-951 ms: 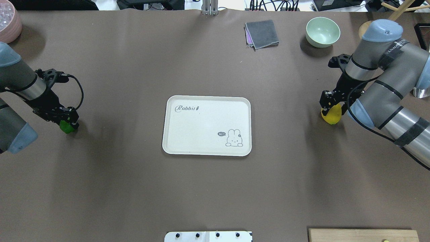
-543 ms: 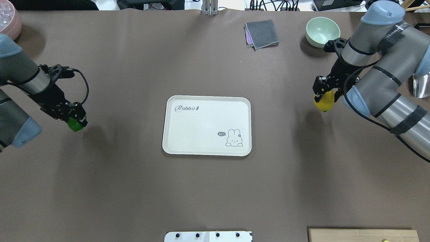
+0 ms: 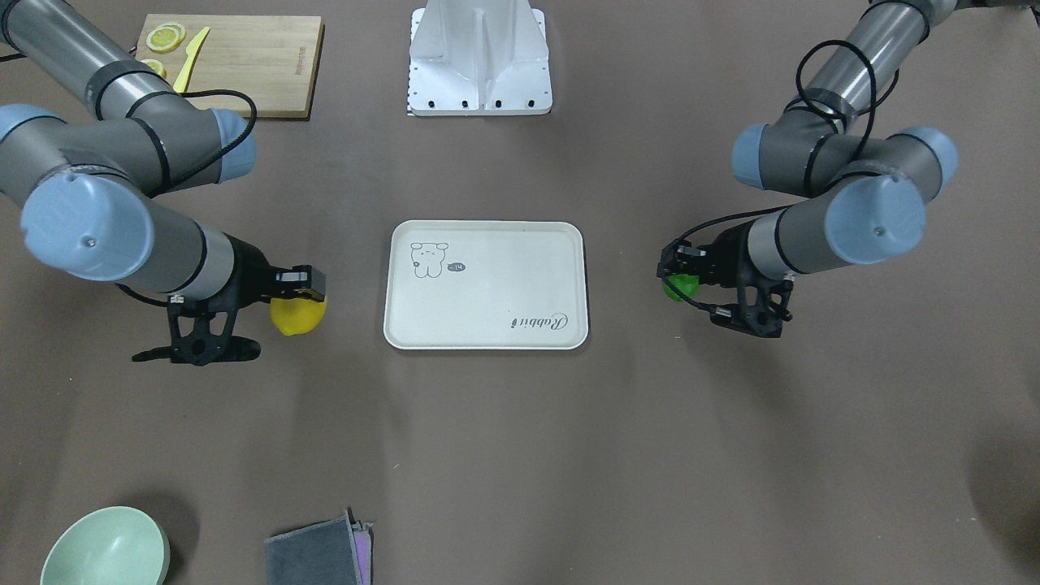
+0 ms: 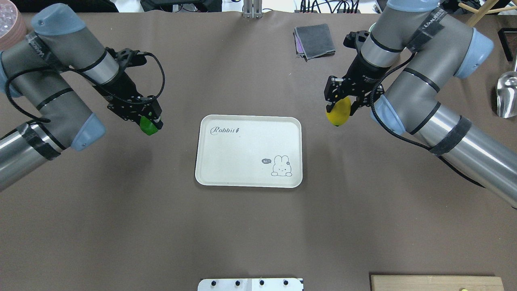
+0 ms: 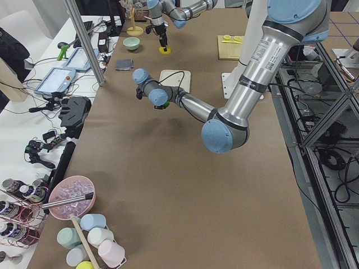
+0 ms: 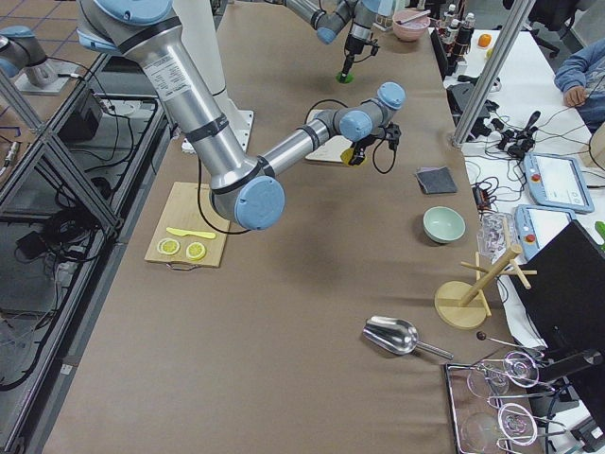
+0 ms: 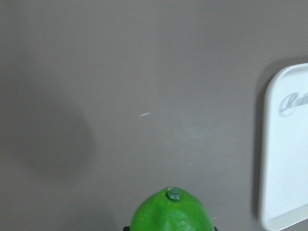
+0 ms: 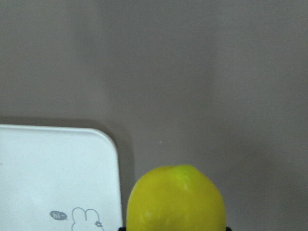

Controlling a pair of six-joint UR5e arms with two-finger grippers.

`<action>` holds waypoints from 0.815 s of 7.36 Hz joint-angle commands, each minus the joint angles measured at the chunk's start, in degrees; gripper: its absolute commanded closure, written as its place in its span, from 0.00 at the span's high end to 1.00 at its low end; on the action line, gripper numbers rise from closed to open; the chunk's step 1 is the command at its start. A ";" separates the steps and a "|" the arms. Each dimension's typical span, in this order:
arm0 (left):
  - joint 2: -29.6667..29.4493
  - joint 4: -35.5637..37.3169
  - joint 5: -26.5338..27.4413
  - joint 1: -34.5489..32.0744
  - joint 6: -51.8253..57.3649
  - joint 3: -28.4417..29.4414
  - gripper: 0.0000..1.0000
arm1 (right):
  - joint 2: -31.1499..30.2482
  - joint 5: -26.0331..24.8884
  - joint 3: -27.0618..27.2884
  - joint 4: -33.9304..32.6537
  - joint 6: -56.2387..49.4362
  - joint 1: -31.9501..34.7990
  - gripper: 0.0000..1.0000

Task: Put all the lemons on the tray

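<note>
The off-white tray with the "Rabbit" script lies bare in the table's middle, also in the front view. My left gripper is shut on the green lemon, held above the table left of the tray; the lemon shows in the front view and the left wrist view. My right gripper is shut on the yellow lemon, held above the table just right of the tray's far right corner; it shows in the front view and the right wrist view.
A grey folded cloth lies at the far side, with a pale green bowl near it. A wooden cutting board with lemon slices and a yellow knife sits at the robot's right. A metal scoop lies far right.
Both arms have lifted their lemons and carried them inward toward the tray; the green one moved right and farther, the yellow one left and farther.
</note>
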 commanded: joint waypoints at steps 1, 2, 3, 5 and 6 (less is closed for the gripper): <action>-6.86 -0.65 5.27 5.77 -8.08 2.57 0.00 | 3.64 0.21 -3.56 6.20 0.59 -4.49 0.24; -10.20 -0.74 6.01 7.70 -9.60 5.46 0.00 | 4.53 0.12 -4.97 8.05 0.59 -6.34 0.25; -13.02 -0.74 6.10 8.33 -9.61 8.71 0.00 | 6.10 0.12 -8.03 9.46 0.59 -7.14 0.25; -14.28 -2.66 9.95 10.25 -9.61 11.02 0.00 | 6.47 -0.40 -9.73 10.53 0.67 -8.81 0.26; -14.28 -3.20 11.10 10.53 -9.70 11.63 0.06 | 6.47 -0.41 -10.43 10.53 0.59 -9.00 0.28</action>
